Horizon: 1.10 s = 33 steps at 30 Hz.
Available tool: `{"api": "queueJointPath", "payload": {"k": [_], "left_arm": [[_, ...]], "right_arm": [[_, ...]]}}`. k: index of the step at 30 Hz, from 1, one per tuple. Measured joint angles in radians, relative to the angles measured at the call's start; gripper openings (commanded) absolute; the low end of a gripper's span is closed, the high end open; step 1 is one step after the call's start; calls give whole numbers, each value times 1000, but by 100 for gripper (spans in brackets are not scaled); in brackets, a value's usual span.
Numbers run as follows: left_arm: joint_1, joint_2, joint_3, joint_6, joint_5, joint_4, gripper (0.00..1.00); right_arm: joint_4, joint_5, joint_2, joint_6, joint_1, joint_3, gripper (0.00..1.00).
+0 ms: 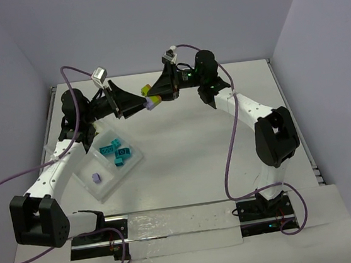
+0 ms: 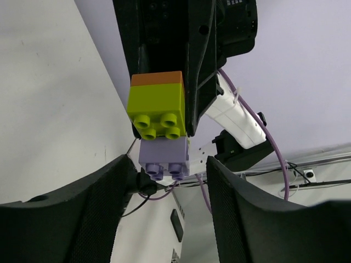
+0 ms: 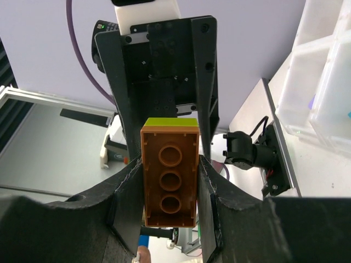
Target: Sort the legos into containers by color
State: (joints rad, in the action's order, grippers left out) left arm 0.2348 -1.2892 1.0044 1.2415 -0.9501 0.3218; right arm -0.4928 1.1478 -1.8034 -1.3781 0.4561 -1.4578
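Two arms meet in mid-air

Both reach inward at upper centre of the overhead view. There the right gripper (image 1: 157, 95) clamps an orange-lime-purple lego stack (image 1: 150, 95); the left gripper (image 1: 142, 103), jaws apart, flanks its purple end. Lower left sits the tray (image 1: 103, 185).

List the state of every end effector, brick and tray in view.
brick stack, orange, lime green and purple clipped together, held in the air.
right end effector, shut on the brick stack.
left end effector, open, fingers either side of the stack's purple end, not gripping.
teal bricks, loose in one tray compartment.
single purple brick, alone in another compartment.
tray, upright, no lid.
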Motion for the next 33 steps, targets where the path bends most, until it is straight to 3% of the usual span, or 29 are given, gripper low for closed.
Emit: {"api": "queueJointPath", "payload": {"k": [8, 19, 21, 23, 24, 25, 33], "left_arm": [[2, -6, 0, 40, -13, 49, 67], [20, -30, 0, 56, -19, 66, 61], [26, -35, 0, 57, -19, 68, 50], [32, -37, 0, 58, -20, 70, 27], [33, -37, 0, 65, -20, 71, 11], [35, -37, 0, 68, -21, 75, 2], [35, -30, 10, 33, -20, 10, 0]], "right_arm": [[0, 16, 0, 3, 0, 0, 0], [-1, 24, -2, 2, 0, -18, 0], [-1, 24, -2, 2, 0, -18, 0], [-1, 26, -2, 2, 0, -18, 0], [-2, 27, -2, 4, 0, -18, 0], [-4, 30, -3, 10, 0, -19, 0], [-7, 29, -4, 25, -8, -10, 0]]}}
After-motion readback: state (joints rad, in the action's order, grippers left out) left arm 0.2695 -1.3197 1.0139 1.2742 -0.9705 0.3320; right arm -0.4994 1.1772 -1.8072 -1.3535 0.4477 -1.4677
